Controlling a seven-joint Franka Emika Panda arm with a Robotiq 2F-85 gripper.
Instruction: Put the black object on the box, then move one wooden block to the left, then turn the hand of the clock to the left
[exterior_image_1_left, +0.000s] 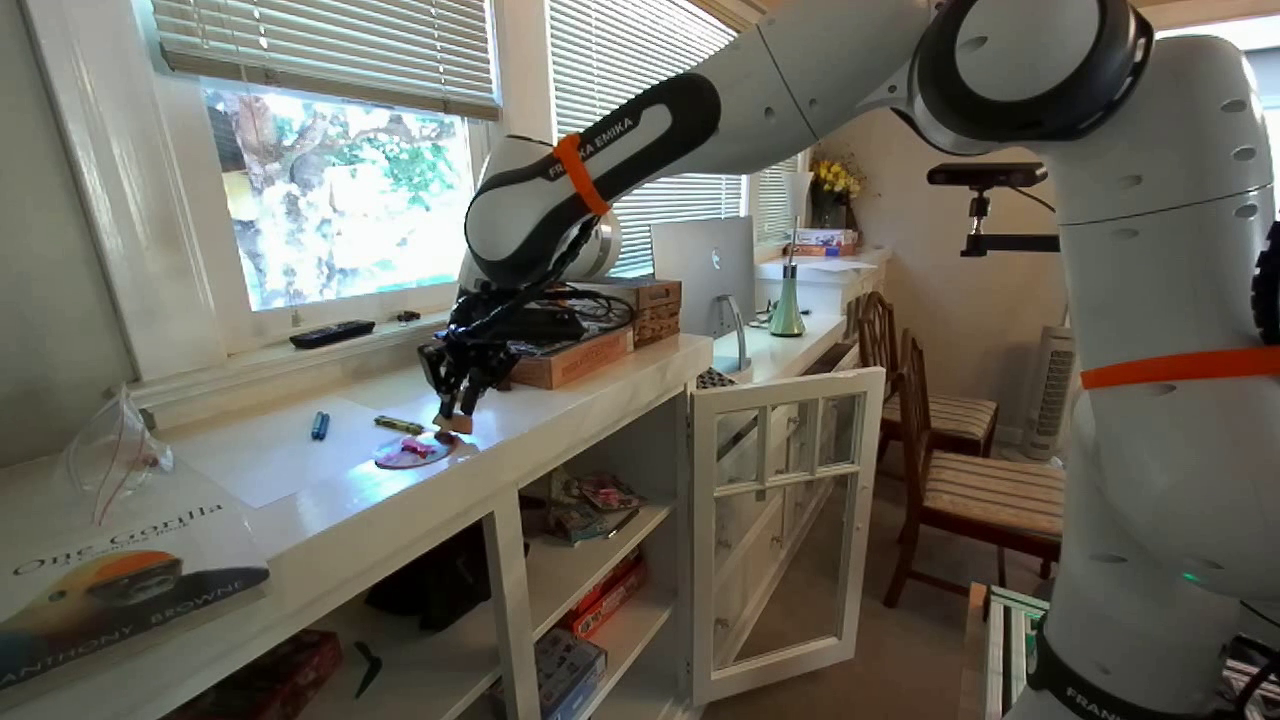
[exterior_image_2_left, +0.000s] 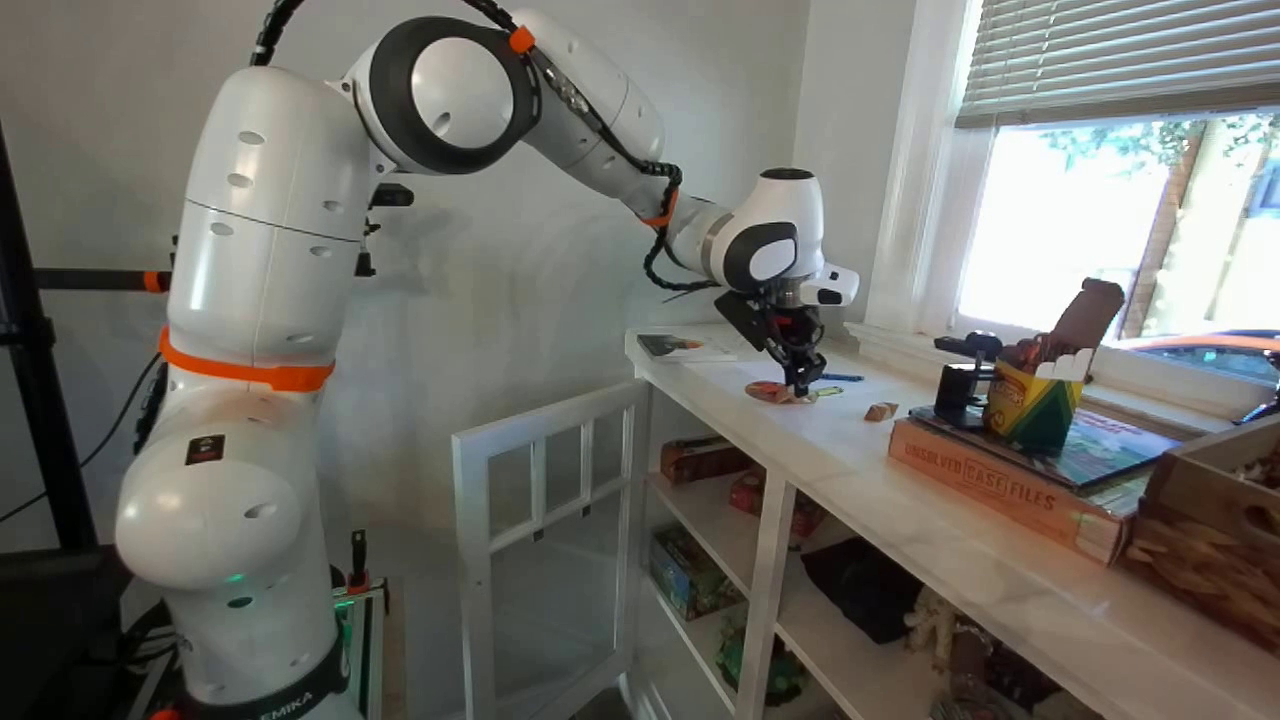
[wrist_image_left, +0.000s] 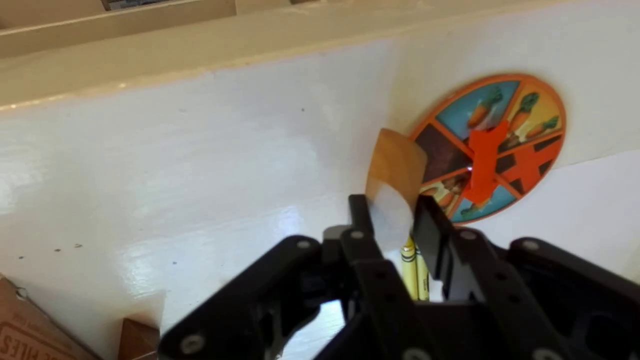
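Wooden block (wrist_image_left: 396, 162): apparently clamped in end effector (wrist_image_left: 392, 212), projecting past tips, just beside carrot-picture spinner (wrist_image_left: 492, 150); on counter (wrist_image_left: 200, 150) or lifted, cannot tell. Likely to foul spinner if moved toward robot's left.

Countertop (exterior_image_2_left: 850, 440), bearing: spinner disc (wrist_image_left: 452, 150), partly over a paper sheet (wrist_image_left: 595, 205), its hand (wrist_image_left: 484, 165) on top. Block (wrist_image_left: 397, 160), at the disc's rim, between the fingertips of the gripper (wrist_image_left: 392, 207); touching the disc or not, I cannot tell. Pair of crayons (exterior_image_1_left: 398, 425), behind the disc in an exterior view; further crayons (exterior_image_1_left: 320, 426), left of these; book (exterior_image_1_left: 120, 570), farther left. Second block (exterior_image_2_left: 881, 411), between gripper and case-files box (exterior_image_2_left: 1000, 478). On the box, a second book (exterior_image_2_left: 1130, 437); on that, an unidentified object (exterior_image_2_left: 960, 390) and, just right in an exterior view, a crayon pack (exterior_image_2_left: 1035, 412). Crate (exterior_image_2_left: 1210, 585), at the box's right end.
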